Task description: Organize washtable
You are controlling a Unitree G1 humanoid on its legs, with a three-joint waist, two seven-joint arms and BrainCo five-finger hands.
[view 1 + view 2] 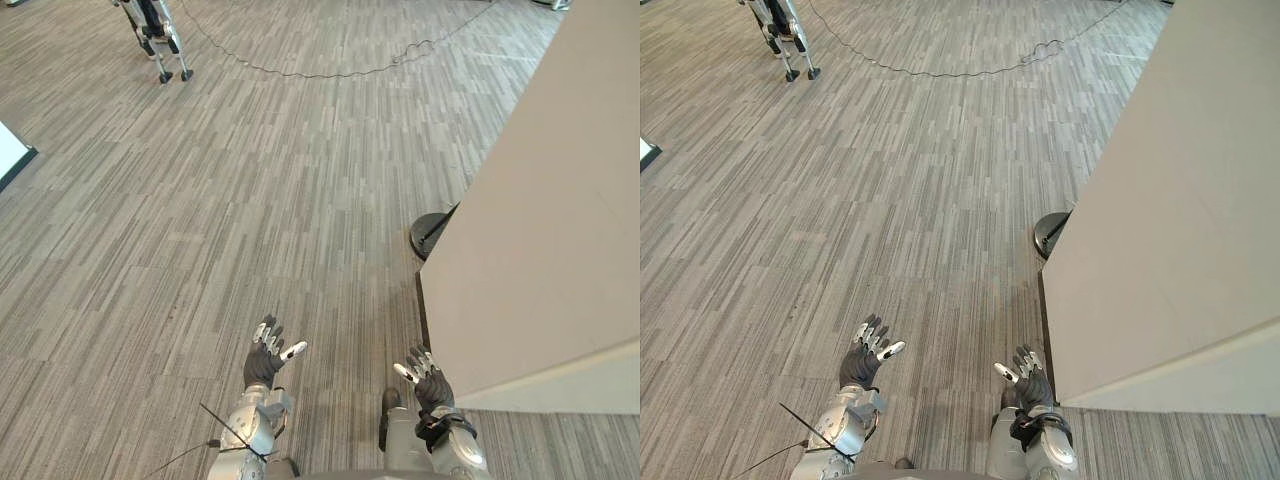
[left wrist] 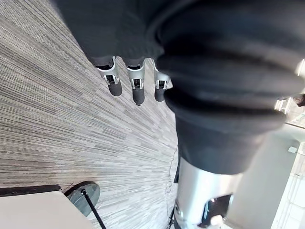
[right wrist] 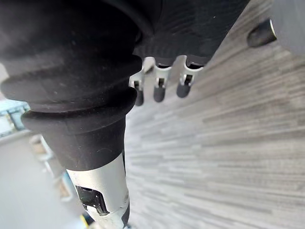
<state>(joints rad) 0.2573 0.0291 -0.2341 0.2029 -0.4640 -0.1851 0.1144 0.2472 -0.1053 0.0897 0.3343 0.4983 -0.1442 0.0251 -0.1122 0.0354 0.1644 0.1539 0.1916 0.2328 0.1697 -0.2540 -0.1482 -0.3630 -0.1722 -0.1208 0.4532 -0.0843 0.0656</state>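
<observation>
The robot is looking down at a grey striped carpet floor with both arms reaching forward and low. The left hand is hanging above the carpet with its fingers straight and spread and its thumb sticking out to the side; it is holding nothing. The right hand is mirroring it, with fingers extended and relaxed and the thumb apart, and it is also holding nothing.

A large beige table is standing just beside the right hand, on that hand's outer side, and is stretching away ahead of it. The near edge of the table is sitting close to the right hand's fingertips, though whether they are touching cannot be told. A round dark base is resting on the carpet ahead of the right hand, tucked against the table's side.

Far ahead of the left hand, a two-legged robot is standing on the carpet. Well out to the left hand's outer side, a white panel is showing at the edge.
</observation>
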